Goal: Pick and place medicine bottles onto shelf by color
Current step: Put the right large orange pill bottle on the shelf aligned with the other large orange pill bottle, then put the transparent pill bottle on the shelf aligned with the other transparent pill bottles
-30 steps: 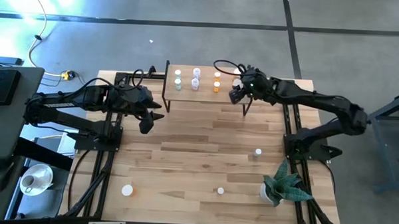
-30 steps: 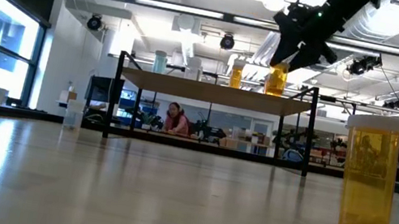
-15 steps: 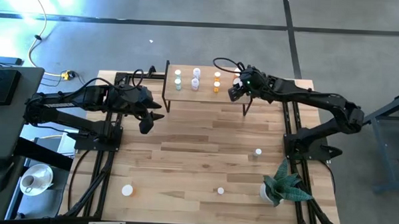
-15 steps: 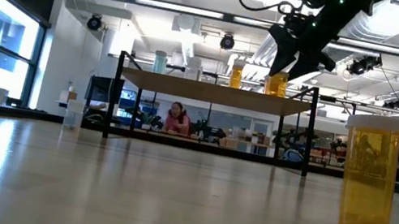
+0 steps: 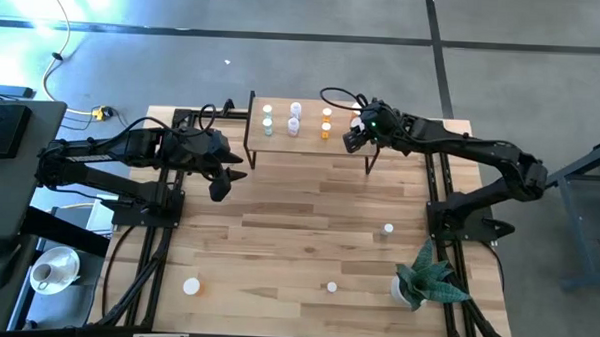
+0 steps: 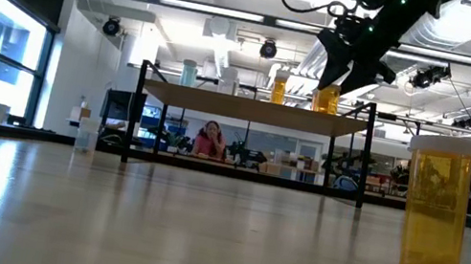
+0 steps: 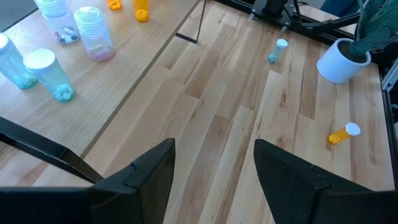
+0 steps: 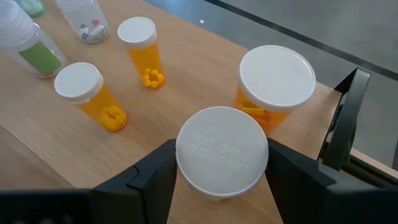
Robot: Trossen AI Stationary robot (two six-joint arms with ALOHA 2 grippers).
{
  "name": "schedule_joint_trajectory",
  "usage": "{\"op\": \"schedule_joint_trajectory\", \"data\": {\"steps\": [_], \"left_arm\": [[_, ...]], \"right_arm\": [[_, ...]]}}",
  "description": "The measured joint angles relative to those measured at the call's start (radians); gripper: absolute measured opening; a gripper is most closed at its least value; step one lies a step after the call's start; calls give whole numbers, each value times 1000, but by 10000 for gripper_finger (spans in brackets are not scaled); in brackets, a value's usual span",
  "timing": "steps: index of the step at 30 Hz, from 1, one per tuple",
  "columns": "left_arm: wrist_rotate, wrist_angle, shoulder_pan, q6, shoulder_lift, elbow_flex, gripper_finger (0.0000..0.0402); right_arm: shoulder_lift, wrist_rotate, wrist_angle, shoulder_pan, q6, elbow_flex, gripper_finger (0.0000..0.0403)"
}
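The shelf stands at the table's far middle. On it stand pale green bottles, whitish bottles and small orange bottles, in rows. My right gripper is over the shelf's right part, shut on a large orange bottle. A second large orange bottle stands on the shelf right beside it. My left gripper hangs open and empty above the table, left of the shelf. My right gripper pinches the orange bottle by its white cap, one finger on each side. The fingers slant down from the table's right. The bottle is upright, its base at the level of the shelf top; whether it rests there I cannot tell.
Loose bottles are on the table: one at the right, one near the front middle, one at the front left. A potted plant stands at the front right. The table's middle is bare wood.
My right gripper has gone a little toward the table's far edge and left over the shelf, carrying the orange bottle upright beside the other large orange bottle. It has kept still for the last half second.
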Motion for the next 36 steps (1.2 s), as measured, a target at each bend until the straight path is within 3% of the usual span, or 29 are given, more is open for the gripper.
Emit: {"op": "schedule_joint_trajectory", "data": {"steps": [17,28,36], "left_arm": [[-2,0,0,0,0,0,209],[-2,-7,0,0,0,0,209],[-5,-99,-5,-26,0,0,209]], "right_arm": [[0,-11,-16,0,-25,44,238],[-2,-11,-222,17,-70,215,238],[-14,-7,-449,169,-63,230,238]]}}
